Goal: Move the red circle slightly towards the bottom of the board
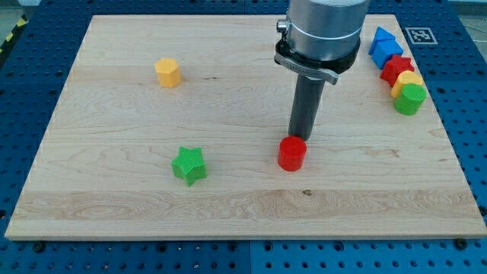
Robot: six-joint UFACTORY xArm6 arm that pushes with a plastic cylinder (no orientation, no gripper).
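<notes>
Where upright, my tip (297, 138) behind red circle (291, 154)

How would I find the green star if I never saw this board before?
Look at the wooden board and go to its lower half, left of centre. The green star sits alone there, left of the red circle where my tip rests. It is the only green star; the other green block sits far right.

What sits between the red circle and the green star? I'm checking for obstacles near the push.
Nothing: in the camera view the board is bare wood between the red circle and the green star. My tip meets the circle's upper edge.
</notes>
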